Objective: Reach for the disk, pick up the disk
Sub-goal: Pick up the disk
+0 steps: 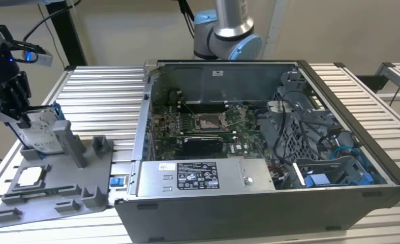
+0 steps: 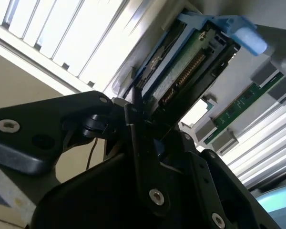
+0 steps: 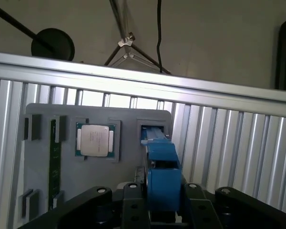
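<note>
1. black gripper (image 3: 161, 193) sits nearest the lens in both wrist views; its fingers (image 3: 131, 191) press against the two sides of the blue bracket (image 3: 162, 164) with no gap showing, so it is closed on the disk (image 2: 181, 62)
2. in the exterior view the gripper (image 1: 20, 118) is at the exterior view's left, on the upper part of the disk (image 1: 40, 127)
3. the disk stands on edge in a slot of the grey fixture (image 1: 91, 188), its long axis roughly upright, its pale broad face showing in the exterior view
4. in the second wrist view the disk's underside shows a green circuit board (image 2: 178, 57) and a row of connector pins, with the blue bracket's tab (image 2: 245, 36) at the end away from the gripper
5. a square chip (image 3: 96, 140) lies flat in its own pocket of the fixture, just beside the disk's slot; a memory stick (image 3: 52, 162) lies in another slot
6. the open computer case (image 1: 268, 203) stands on the slatted table (image 1: 104, 96) beside the fixture
7. a long grey metal box (image 1: 254, 175) in the case carries a black-and-white sticker (image 1: 197, 175); its print and the chip's marking cannot be read
</note>
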Robot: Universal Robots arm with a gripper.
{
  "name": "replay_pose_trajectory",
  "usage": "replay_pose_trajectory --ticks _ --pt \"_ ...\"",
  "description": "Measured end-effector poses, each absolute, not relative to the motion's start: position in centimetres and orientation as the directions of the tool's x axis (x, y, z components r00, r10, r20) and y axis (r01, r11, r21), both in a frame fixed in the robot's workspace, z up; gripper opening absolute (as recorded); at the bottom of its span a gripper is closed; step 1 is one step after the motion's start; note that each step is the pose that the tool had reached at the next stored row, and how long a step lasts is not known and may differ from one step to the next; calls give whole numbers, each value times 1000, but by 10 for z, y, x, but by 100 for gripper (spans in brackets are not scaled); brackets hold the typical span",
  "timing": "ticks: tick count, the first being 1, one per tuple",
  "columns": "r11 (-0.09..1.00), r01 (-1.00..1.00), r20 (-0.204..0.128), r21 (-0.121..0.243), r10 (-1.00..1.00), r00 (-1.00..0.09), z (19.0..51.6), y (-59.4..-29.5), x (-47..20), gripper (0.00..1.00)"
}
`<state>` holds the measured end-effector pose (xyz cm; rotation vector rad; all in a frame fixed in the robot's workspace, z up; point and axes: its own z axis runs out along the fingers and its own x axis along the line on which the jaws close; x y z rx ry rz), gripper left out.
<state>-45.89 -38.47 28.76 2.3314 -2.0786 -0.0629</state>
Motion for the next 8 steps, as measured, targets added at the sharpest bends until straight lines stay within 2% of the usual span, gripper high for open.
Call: replay_pose_trajectory --ticks 8 --pt "-114 -993 -16 20 -993 114 283 -385 -460 0"
